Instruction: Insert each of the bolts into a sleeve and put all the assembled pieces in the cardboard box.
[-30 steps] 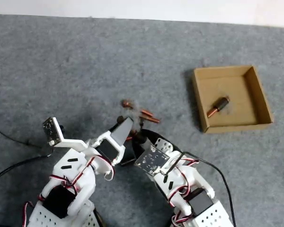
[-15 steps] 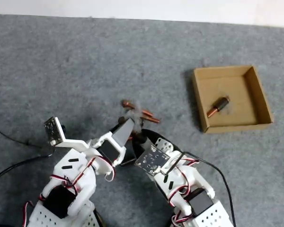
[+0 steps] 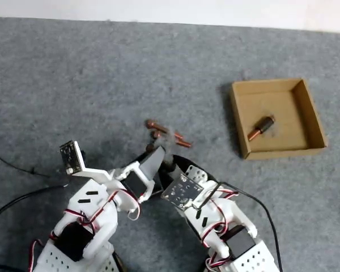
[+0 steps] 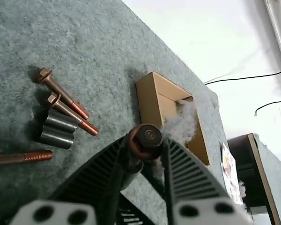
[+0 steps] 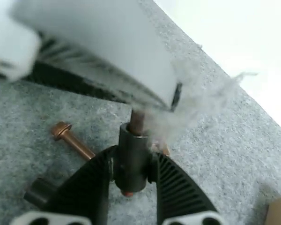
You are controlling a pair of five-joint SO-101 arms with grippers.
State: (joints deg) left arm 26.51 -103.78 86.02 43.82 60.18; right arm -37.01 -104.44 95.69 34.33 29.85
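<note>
Copper bolt (image 5: 136,122) pokes through a dark sleeve (image 5: 131,161).

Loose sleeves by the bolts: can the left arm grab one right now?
Probably not: the left gripper is shut on a bolt, so its fingers are full. The sleeves lie uncovered on the carpet.

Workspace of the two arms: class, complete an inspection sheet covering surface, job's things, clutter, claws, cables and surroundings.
Surface: grey felt mat, flat.
Job's things: brown cardboard box holds one assembled dark sleeve with copper bolt; three loose copper bolts and two loose dark metal sleeves lie on the mat.
Clutter: white fibre tuft near the claws.
Claws: left claw shut on held copper bolt; right claw shut on held dark sleeve, bolt entering sleeve.
Cables: black cable on the mat.
Surroundings: pale floor beyond the mat.
</note>
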